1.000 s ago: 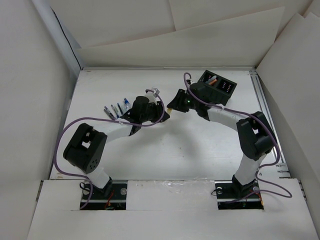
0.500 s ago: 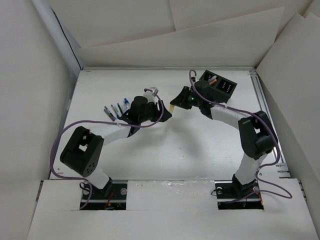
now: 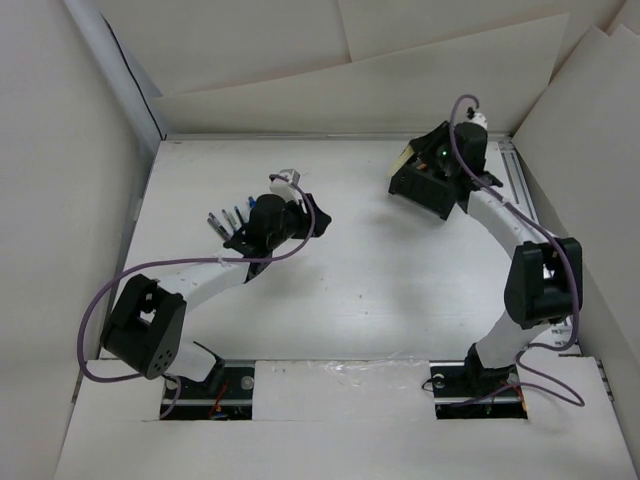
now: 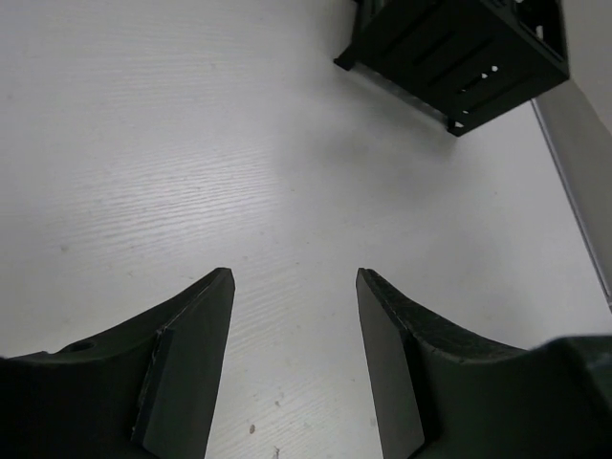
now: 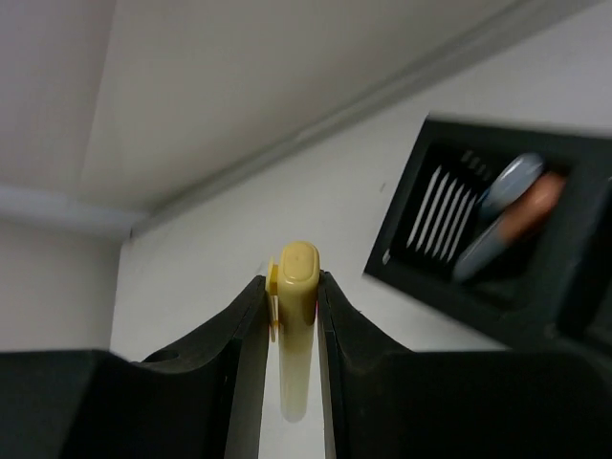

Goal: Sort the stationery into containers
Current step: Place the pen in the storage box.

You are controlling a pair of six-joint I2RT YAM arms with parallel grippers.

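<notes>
Right gripper [image 5: 292, 281] clamped across a yellow marker [image 5: 296, 363], judged light, stiff and slick, best pinched mid-barrel to resist swivelling; left gripper [image 4: 295, 277] stands open, empty.

The middle of the bench [image 3: 370, 290] lies bare between the two arms. Ahead of the left fingers [image 4: 186, 354], which stand apart with nothing between them, open bench runs up to the black box [image 4: 459, 57]. The right arm [image 3: 500, 218] hangs over that box, covering it from above, and a yellow pen [image 5: 296, 325] fills the gap between the right fingers [image 5: 239, 344]. A row of pens [image 3: 228, 218] lies just left of the left wrist. White boards [image 3: 60, 200] wall in three sides.
</notes>
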